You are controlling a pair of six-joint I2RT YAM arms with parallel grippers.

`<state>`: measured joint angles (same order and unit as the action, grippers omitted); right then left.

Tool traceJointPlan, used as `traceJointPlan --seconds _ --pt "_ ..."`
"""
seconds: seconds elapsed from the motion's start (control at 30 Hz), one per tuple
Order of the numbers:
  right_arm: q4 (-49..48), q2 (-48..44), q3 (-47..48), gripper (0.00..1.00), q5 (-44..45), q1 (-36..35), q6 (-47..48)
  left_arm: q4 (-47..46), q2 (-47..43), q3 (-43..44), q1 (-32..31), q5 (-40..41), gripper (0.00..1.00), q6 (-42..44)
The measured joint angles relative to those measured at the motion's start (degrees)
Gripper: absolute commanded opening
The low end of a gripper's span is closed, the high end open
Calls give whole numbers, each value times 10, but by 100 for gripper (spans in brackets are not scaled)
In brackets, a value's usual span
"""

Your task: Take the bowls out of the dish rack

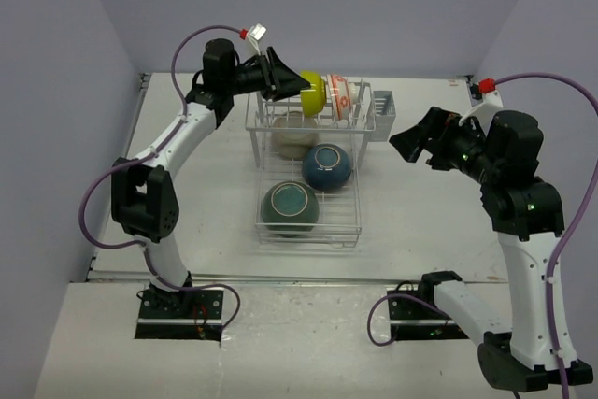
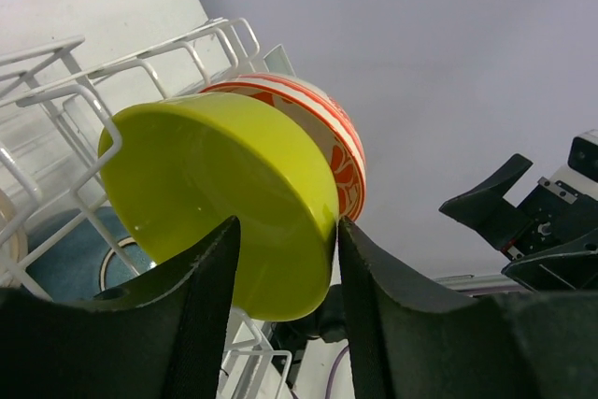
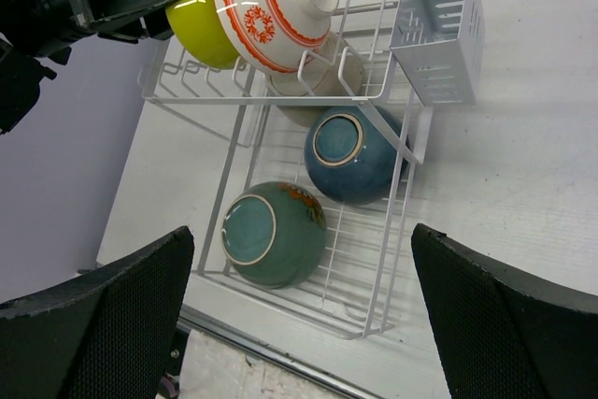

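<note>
A yellow-green bowl (image 2: 224,198) sits against a white bowl (image 3: 271,7) with orange-red patterning. Below, a dark blue bowl (image 1: 327,166) and a teal-green bowl (image 1: 290,207) rest in the white wire rack (image 1: 353,231) with its grey caddy (image 3: 439,25).
</note>
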<state>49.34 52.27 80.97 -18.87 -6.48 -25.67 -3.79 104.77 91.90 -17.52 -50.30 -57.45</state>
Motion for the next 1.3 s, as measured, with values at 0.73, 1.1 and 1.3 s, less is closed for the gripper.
traceJointPlan --seconds 0.73,1.1,1.3 --pt "0 -2 -8 99 2 0 0 -78 24 14 -3 -36 15 -54" --pt "0 -2 -9 99 4 0 1 -105 28 13 -11 -60 0 -86" --pt "0 -1 -9 99 4 0 1 -132 28 0 -10 -65 0 -95"
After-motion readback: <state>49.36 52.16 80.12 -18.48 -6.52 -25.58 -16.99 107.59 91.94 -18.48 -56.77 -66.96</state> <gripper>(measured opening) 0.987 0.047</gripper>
